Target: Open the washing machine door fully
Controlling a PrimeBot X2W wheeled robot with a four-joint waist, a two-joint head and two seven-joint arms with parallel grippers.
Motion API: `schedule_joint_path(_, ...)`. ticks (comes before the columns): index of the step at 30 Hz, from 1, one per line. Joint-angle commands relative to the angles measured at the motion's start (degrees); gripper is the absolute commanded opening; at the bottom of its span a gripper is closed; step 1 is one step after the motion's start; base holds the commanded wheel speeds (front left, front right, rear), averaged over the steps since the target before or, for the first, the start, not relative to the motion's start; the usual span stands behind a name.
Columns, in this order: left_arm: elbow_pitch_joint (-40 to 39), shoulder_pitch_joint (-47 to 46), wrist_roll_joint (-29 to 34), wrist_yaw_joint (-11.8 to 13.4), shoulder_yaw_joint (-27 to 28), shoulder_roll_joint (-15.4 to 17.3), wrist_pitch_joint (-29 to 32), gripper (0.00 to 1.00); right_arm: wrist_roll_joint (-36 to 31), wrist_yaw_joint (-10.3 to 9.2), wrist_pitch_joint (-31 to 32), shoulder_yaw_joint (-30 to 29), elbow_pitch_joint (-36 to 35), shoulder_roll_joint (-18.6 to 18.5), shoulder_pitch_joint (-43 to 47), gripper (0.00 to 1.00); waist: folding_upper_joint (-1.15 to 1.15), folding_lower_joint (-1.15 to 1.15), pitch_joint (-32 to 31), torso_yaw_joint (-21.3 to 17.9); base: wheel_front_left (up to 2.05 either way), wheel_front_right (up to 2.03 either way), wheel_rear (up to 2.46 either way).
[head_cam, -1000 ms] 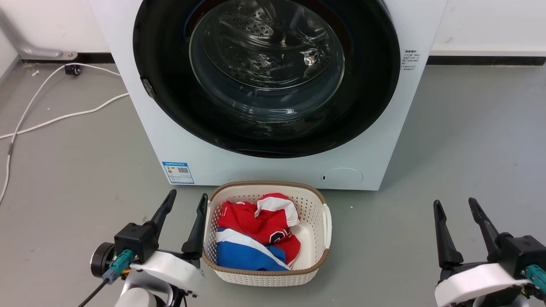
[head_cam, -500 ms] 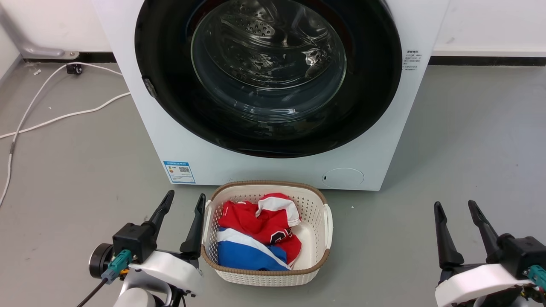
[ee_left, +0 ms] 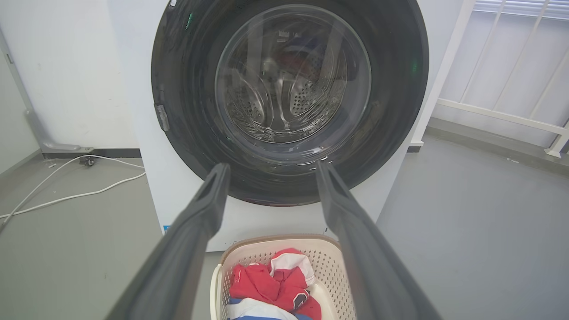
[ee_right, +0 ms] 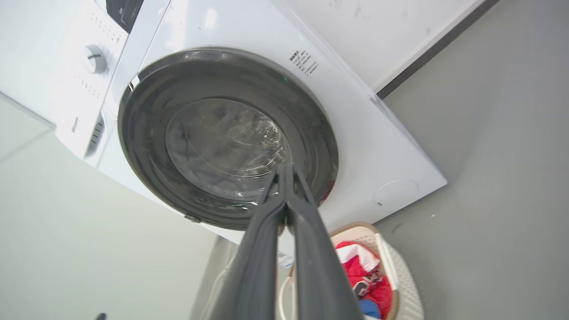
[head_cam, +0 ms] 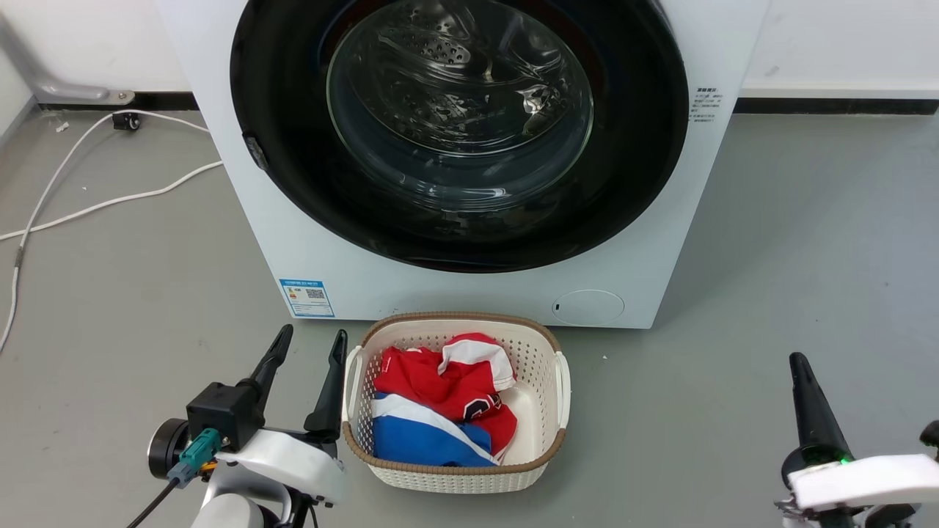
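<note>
The washing machine door [head_cam: 458, 132], a big glossy black round with a clear glass bowl, lies flat against the white washing machine [head_cam: 440, 293]. A small latch tab sits on its left rim. My left gripper [head_cam: 312, 334] is open near the floor at lower left, beside the basket, well short of the door. In the left wrist view the door [ee_left: 289, 89] shows beyond the spread left gripper [ee_left: 272, 166]. My right gripper [head_cam: 798, 361] is at lower right, turned edge-on. In the right wrist view the right gripper [ee_right: 284, 166] has its fingers pressed together, empty, pointing at the door [ee_right: 226, 138].
A cream laundry basket [head_cam: 455, 319] with red, white and blue clothes [head_cam: 440, 396] stands on the grey floor right before the machine. White cables [head_cam: 110, 198] trail across the floor at left. A blue label [head_cam: 306, 297] and a round filter cap [head_cam: 587, 306] mark the machine's lower front.
My right gripper has shut and rolled edge-on, sinking slightly toward the lower right. The left gripper drifted a little left. The door has not moved.
</note>
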Motion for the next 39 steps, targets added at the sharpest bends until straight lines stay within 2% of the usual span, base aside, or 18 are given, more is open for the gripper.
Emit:
schedule_joint_path(1, -0.2, -0.5, -0.1, 0.0, 0.3, -0.1, -0.1, 1.00, 5.0, 0.00, 0.5, -0.2, 0.4, 0.1, -0.8, 0.00, 0.00, 0.00, 0.0, -0.1, 0.00, 0.00, 0.00)
schedule_joint_path(4, -0.5, -0.8, 0.0, 0.0, 0.8, -0.4, -0.1, 1.00, 23.2, 0.00, 3.4, -1.2, 2.4, 0.1, -2.0, 0.00, 0.00, 0.00, 0.3, -0.3, 0.00, 0.00, 0.00)
schedule_joint_path(7, -0.9, -0.9, 0.1, 0.0, 1.6, -0.9, -0.1, 1.00, 34.6, 0.01, 6.4, -3.7, 5.2, 0.0, -4.3, 0.00, 0.00, 0.00, 1.2, -0.6, 0.00, 0.00, 0.00)
schedule_joint_path(10, -1.5, -1.5, 0.2, 0.0, 2.4, -1.1, -0.1, 1.00, 42.4, 0.00, 9.6, -6.6, 8.5, 0.0, -7.5, 0.00, 0.00, 0.00, 2.4, -1.0, 0.00, 0.00, 0.00)
schedule_joint_path(13, -2.1, -1.9, 0.3, 0.0, 3.1, -1.3, -0.1, 1.00, 46.4, 0.01, 12.0, -8.6, 12.4, -2.1, -11.3, 0.00, 0.00, 0.00, 3.7, -1.1, 0.00, 0.00, 0.00)
schedule_joint_path(17, -3.1, -2.9, 0.4, 0.0, 4.2, -1.4, -0.1, 1.00, 49.3, 0.00, 14.4, -9.3, 18.3, -5.9, -17.6, 0.00, 0.00, 0.00, 6.0, -1.4, 0.00, 0.00, 0.00)
schedule_joint_path(22, -4.4, -4.4, 0.5, 0.0, 5.1, -1.2, -0.1, 1.00, 51.8, 0.00, 18.1, -7.4, 26.2, -10.6, -27.6, 0.00, 0.00, 0.00, 9.4, -1.3, 0.00, 0.00, 0.00)
schedule_joint_path(28, -6.2, -6.7, 0.3, 0.0, 5.6, -0.9, -0.1, 1.00, 51.1, 0.00, 23.1, -2.0, 35.0, -15.8, -40.5, 0.00, 0.00, 0.00, 13.9, -0.6, 0.00, 0.00, 0.00)
schedule_joint_path(39, -9.4, -11.0, -0.5, 0.0, 5.4, -1.0, -0.1, 1.00, 47.1, 0.00, 29.8, 6.8, 47.4, -20.8, -63.1, 0.00, 0.00, 0.00, 21.5, 1.6, 0.00, 0.00, 0.00)
